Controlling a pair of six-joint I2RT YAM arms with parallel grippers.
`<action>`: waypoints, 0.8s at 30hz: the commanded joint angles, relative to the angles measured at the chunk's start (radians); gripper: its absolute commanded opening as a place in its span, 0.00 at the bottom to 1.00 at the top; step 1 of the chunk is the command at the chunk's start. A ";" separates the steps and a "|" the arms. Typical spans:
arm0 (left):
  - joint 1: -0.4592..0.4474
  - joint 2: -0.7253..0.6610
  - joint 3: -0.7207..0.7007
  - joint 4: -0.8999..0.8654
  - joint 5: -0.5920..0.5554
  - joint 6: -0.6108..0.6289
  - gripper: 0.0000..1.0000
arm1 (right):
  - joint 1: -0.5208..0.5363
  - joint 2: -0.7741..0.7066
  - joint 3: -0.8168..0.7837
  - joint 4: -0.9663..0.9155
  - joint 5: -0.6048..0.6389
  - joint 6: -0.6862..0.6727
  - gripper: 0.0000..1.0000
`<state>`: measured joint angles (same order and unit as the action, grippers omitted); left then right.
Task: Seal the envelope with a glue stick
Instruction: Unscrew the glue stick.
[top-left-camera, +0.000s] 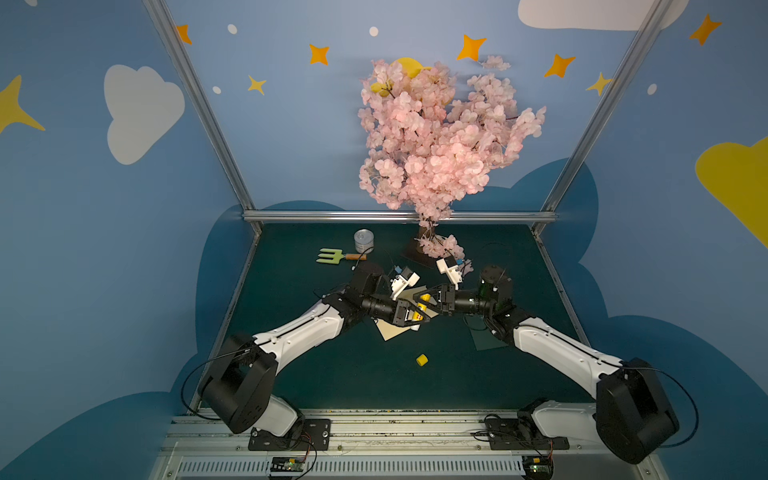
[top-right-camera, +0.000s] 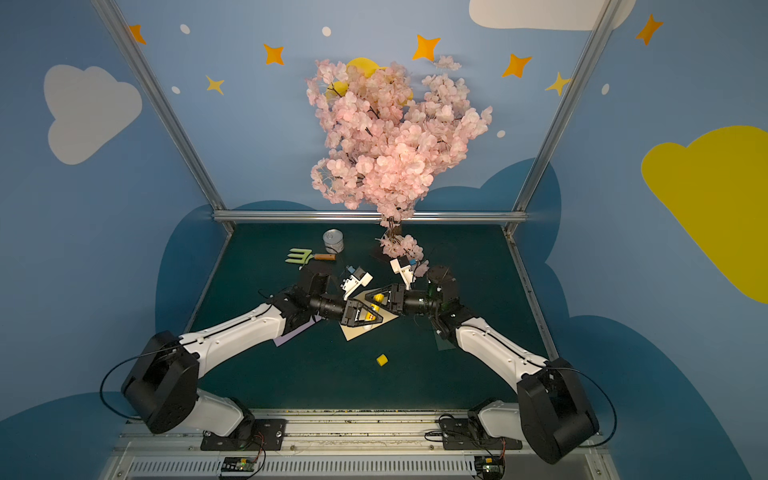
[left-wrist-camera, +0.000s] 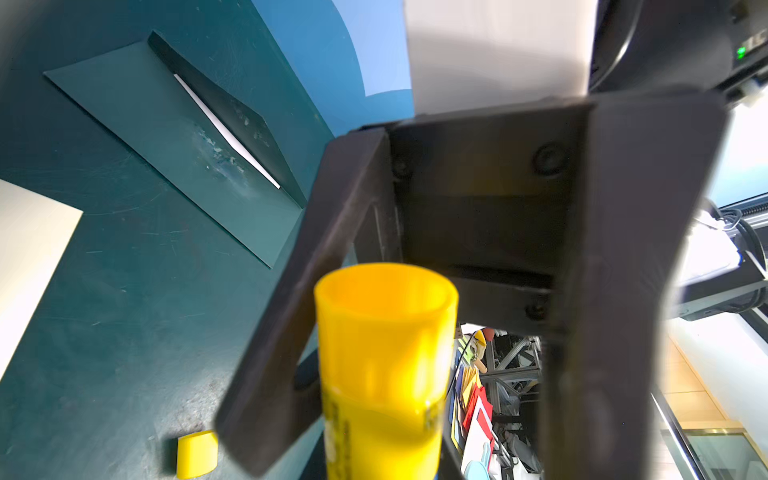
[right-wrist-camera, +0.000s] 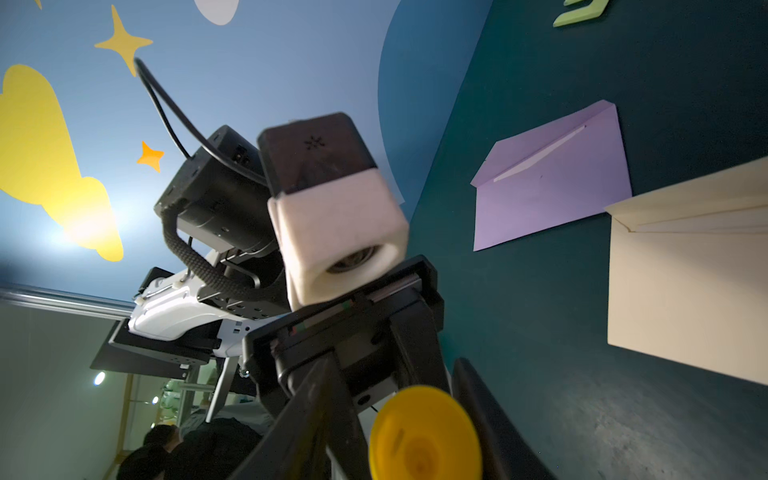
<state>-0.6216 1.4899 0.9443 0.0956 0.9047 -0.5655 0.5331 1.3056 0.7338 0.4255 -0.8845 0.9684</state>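
The left gripper (top-left-camera: 417, 316) pinches the one glue stick (left-wrist-camera: 382, 353), a bright yellow, uncapped tube, above the one pale cream envelope (top-left-camera: 398, 331) lying mid-table (top-left-camera: 353, 382). The right gripper (top-left-camera: 428, 299) meets the stick's open end; whether it grips, I cannot tell. Around lie one yellow cap (top-left-camera: 422, 360), one lilac envelope (right-wrist-camera: 552, 183) and one dark green envelope (left-wrist-camera: 166, 137).

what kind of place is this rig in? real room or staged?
Likely a staged robot data-collection booth: silver aluminium frame posts, blue walls painted with clouds and stars, two white-and-black robot arms bolted to a metal rail.
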 joint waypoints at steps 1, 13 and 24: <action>0.003 -0.026 -0.012 0.027 0.031 0.019 0.03 | 0.007 0.013 -0.011 0.085 -0.031 0.025 0.38; 0.011 -0.009 -0.013 0.055 0.048 -0.001 0.03 | 0.019 0.016 -0.018 0.067 -0.032 0.007 0.10; 0.024 -0.008 -0.027 0.059 0.059 -0.016 0.48 | 0.017 -0.049 0.037 -0.174 0.071 -0.133 0.00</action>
<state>-0.6041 1.4883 0.9298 0.1329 0.9470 -0.5880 0.5453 1.2846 0.7300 0.3210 -0.8375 0.8902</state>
